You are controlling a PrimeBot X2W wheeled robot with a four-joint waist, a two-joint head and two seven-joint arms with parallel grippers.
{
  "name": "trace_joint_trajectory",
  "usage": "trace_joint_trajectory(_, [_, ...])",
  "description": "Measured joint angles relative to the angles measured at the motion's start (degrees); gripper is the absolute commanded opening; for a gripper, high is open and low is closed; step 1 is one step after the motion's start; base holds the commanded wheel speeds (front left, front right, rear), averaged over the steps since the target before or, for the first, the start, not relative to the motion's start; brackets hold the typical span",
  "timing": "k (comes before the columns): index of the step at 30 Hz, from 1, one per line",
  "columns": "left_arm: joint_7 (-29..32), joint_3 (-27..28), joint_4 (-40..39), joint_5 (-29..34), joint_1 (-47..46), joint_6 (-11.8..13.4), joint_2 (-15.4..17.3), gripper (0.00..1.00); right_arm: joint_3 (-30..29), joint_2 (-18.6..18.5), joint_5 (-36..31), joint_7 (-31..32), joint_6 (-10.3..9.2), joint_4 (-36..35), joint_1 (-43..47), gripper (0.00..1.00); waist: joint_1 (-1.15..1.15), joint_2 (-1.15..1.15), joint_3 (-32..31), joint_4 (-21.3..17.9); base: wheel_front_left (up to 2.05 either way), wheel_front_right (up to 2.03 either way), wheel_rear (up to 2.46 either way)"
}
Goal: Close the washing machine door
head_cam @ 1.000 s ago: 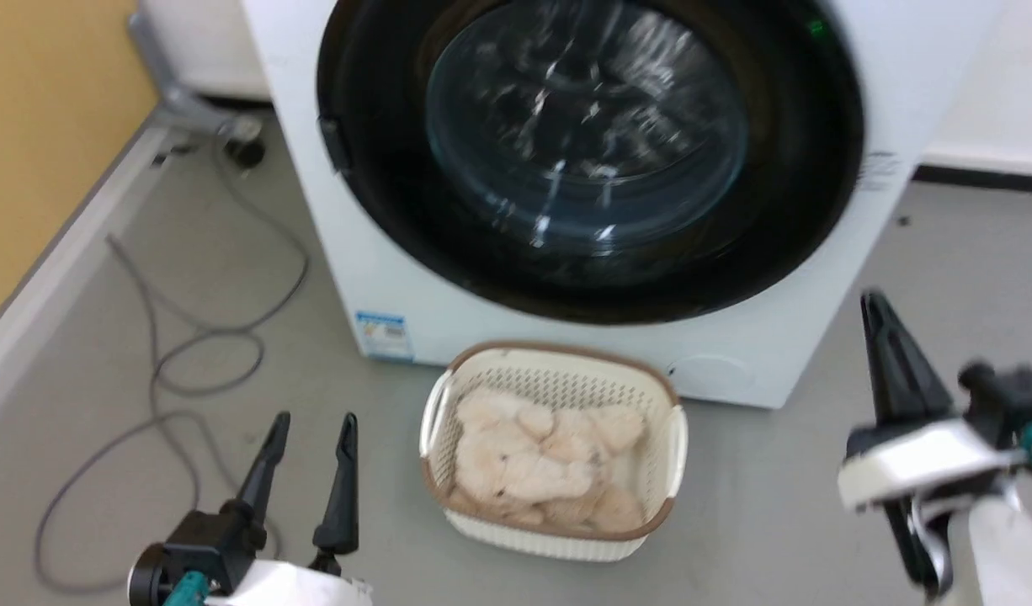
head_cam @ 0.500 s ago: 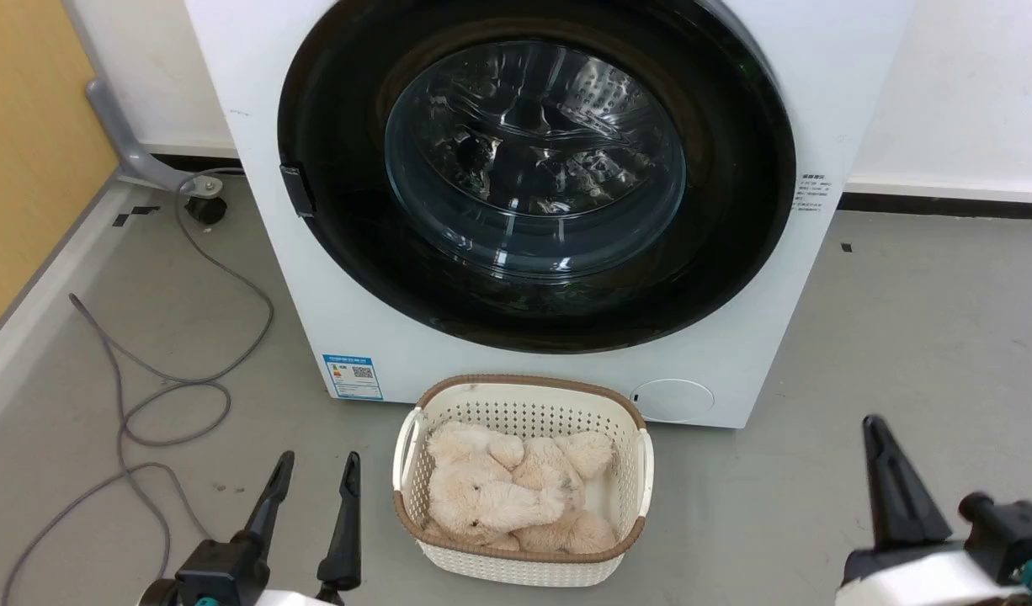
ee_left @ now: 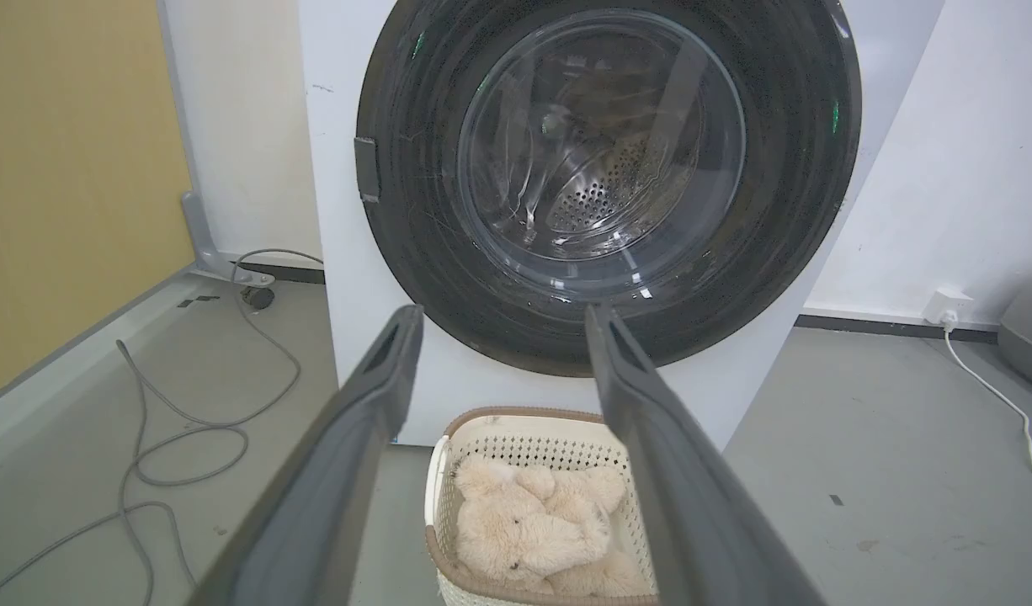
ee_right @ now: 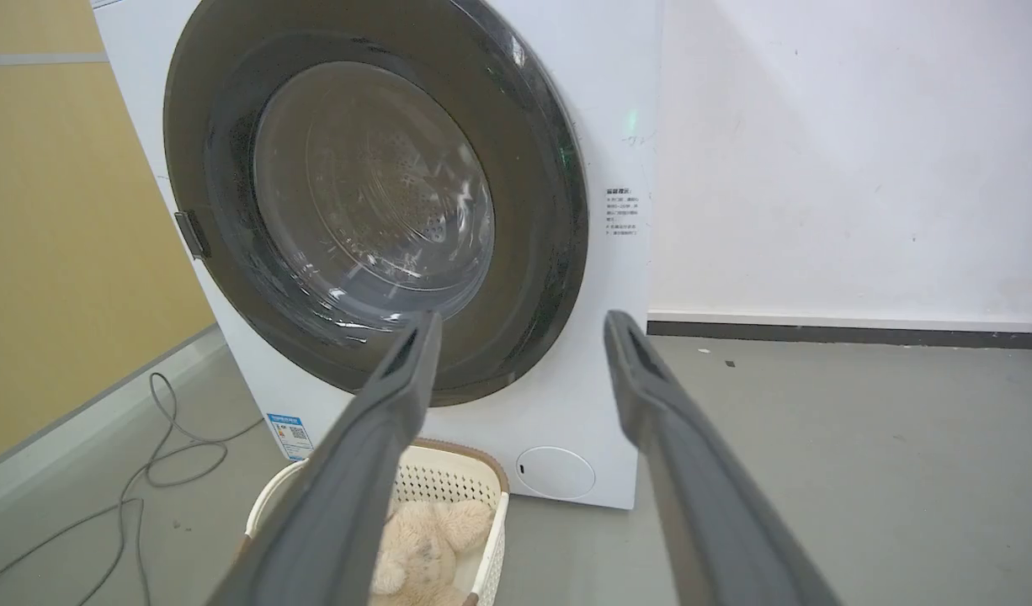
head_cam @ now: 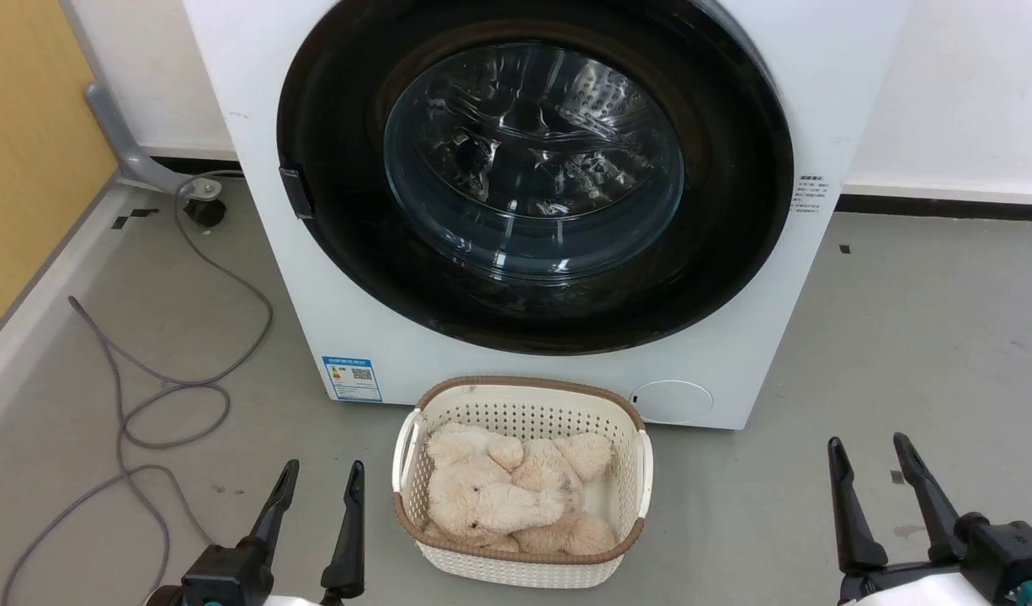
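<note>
Across the upper part of the head view, the washing machine door (head_cam: 533, 168) was seen standing slightly open at the front of the washing machine (head_cam: 314, 320). At lower left the left gripper (head_cam: 324, 465) and at lower right the right gripper (head_cam: 868, 440) were shown with fingers moderately parted and empty. Between them, a basket (head_cam: 524, 412) of plush toys (head_cam: 508, 497) was set on the floor (head_cam: 903, 337), just before the machine.

Through the left wrist view, the door (ee_left: 600, 160) was seen at upper centre, beyond parted, empty fingers.

Through the right wrist view, the door (ee_right: 373, 194) was seen at upper left, the fingers likewise apart.
</note>
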Motion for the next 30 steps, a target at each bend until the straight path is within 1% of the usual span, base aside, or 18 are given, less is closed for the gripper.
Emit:
trace_joint_trajectory(13, [0.0, 0.09, -0.1, -0.47, 0.0, 0.43, 0.0, 1.0, 0.36, 0.0, 0.04, -0.24, 0.0, -0.98, 0.01, 1.0, 0.0, 0.0, 0.34, 0.05, 0.0, 0.0, 0.0])
trace_joint_trajectory(14, [0.03, 0.12, -0.08, -0.58, 0.0, 0.43, 0.0, 0.0, 0.43, 0.0, 0.04, -0.23, 0.0, -1.02, -0.01, 0.0, 0.0, 0.0, 0.37, 0.03, 0.0, 0.0, 0.0])
trace_joint_trajectory(30, [1.35, 0.16, -0.37, -0.24, -0.02, 0.67, 0.0, 0.0, 0.55, -0.01, -0.12, 1.12, 0.0, -1.03, -0.03, 0.0, 0.0, 0.0, 0.51, -0.31, 0.0, 0.0, 0.0])
